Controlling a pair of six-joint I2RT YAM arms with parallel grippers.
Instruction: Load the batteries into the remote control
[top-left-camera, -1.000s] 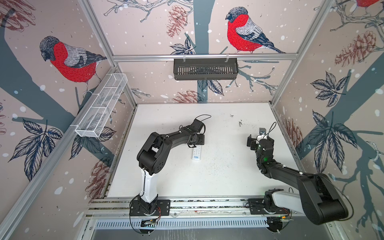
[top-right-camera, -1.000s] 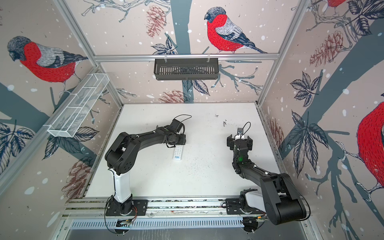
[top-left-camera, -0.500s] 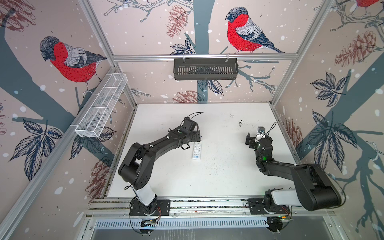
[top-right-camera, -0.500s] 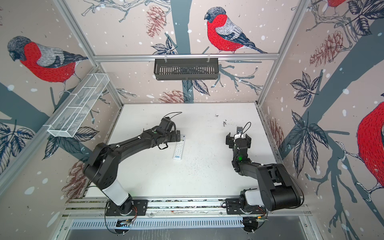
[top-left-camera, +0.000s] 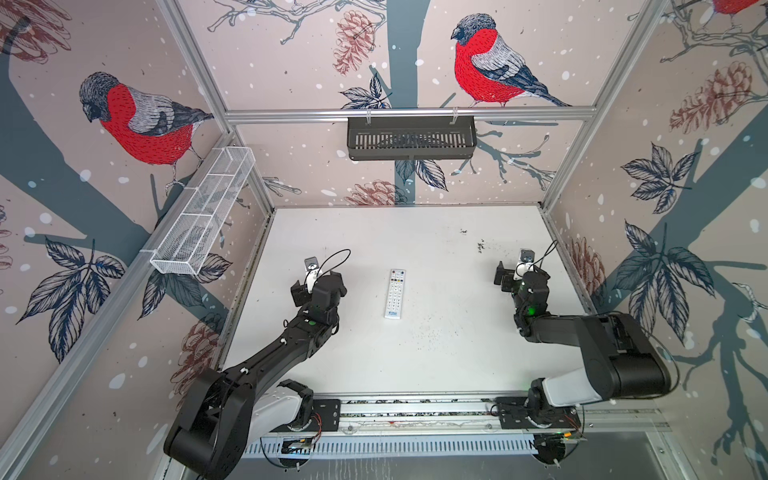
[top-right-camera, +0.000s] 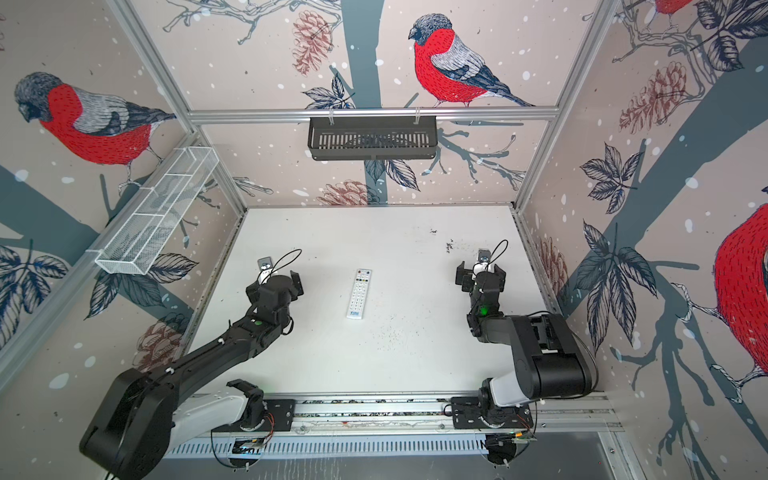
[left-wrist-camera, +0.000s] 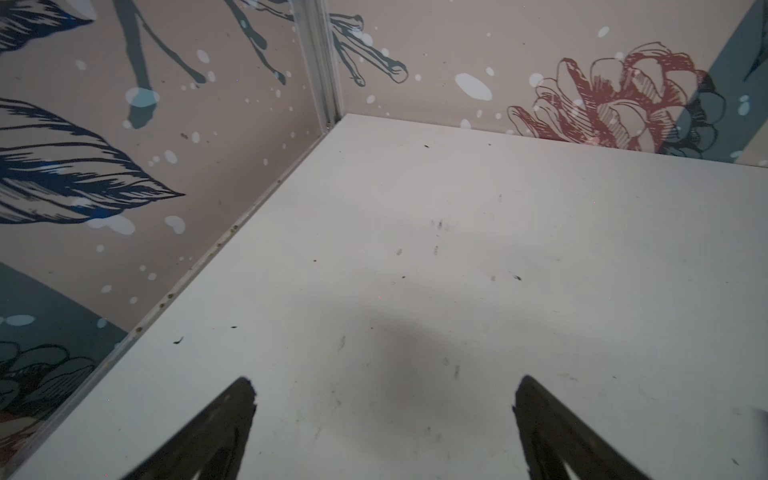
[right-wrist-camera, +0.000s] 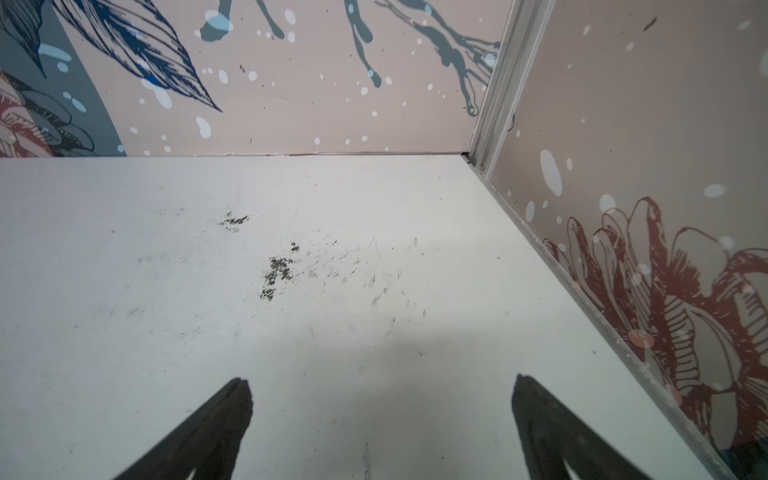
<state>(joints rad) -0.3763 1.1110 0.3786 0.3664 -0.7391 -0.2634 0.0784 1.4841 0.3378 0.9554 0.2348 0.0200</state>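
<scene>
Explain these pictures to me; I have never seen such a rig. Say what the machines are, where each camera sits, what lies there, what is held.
Two black robot arms stand at the near edge of a white table. Two pictures look down from overhead; two come from cameras on the arms' wrists. On the table lies one white remote control, buttons up, between the arms. No batteries show. The left gripper and right gripper are both open and hold nothing.

Robot lab test cell, aluminium frame (top-left-camera: 291, 114), bird-print wall panels (top-left-camera: 482, 70), white tabletop (top-left-camera: 436, 353), arm mounting rail (top-left-camera: 415, 409)
</scene>
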